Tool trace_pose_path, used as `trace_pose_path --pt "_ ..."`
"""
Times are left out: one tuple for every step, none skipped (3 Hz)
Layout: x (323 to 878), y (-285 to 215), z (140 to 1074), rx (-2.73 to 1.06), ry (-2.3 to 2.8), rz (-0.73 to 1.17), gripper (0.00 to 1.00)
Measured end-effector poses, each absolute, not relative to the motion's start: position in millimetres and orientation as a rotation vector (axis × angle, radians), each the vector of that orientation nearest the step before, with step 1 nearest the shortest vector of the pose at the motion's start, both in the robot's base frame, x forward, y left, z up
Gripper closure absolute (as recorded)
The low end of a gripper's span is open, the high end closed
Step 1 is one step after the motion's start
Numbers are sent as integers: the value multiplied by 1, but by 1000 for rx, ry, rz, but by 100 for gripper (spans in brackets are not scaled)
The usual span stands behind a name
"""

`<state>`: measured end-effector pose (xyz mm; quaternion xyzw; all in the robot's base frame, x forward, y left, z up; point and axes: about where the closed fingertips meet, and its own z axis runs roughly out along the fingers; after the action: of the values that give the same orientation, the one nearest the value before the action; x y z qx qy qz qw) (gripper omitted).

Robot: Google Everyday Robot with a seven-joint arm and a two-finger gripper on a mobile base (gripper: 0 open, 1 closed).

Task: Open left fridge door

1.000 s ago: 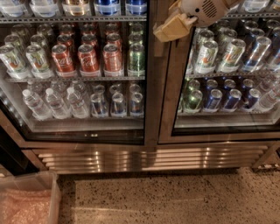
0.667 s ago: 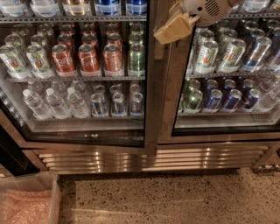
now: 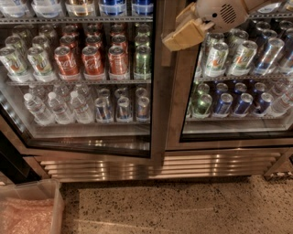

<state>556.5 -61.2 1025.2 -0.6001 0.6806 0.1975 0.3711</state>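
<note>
Left door [image 3: 158, 105]: left of and below gripper [image 3: 181, 36], glass in a brushed steel frame, its right upright just beside gripper's tip. Behind the glass, left of gripper and a little lower, a row of red cans [image 3: 91, 61], with pale cans [image 3: 16, 64] further left and one green can [image 3: 143, 59] at the near end of the row. One shelf lower, water bottles [image 3: 55, 107] far to the left, silver-blue cans [image 3: 121, 109] nearer. Lower right corner of left door's frame reaching below bottom rail of right door [image 3: 229, 142]; ajar or shut, cannot tell. Gripper at top of view, tan, tilted down to the left, over the seam between the two doors; touching the steel or just in front of it, cannot tell. Open or closed, likewise cannot tell. Pale arm [image 3: 224, 11] up and right of gripper, cut off by the top edge. Right of and below gripper, behind right door's glass, green-white cans [image 3: 215, 59] on the upper shelf, blue cans [image 3: 233, 103] on the lower. Far beneath gripper, ribbed steel grille [image 3: 160, 164] along the fridge base, then speckled floor [image 3: 183, 205]. Down at far left, clear bin [image 3: 57, 205] with pink contents.
</note>
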Motion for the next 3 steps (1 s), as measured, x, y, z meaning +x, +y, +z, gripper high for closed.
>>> trace_pose_path --pt "557 -61 1025 -1539 1745 507 84" --pt "554 -60 1027 -1542 1744 511 100" --pt "543 -57 1024 -1546 1743 532 100"
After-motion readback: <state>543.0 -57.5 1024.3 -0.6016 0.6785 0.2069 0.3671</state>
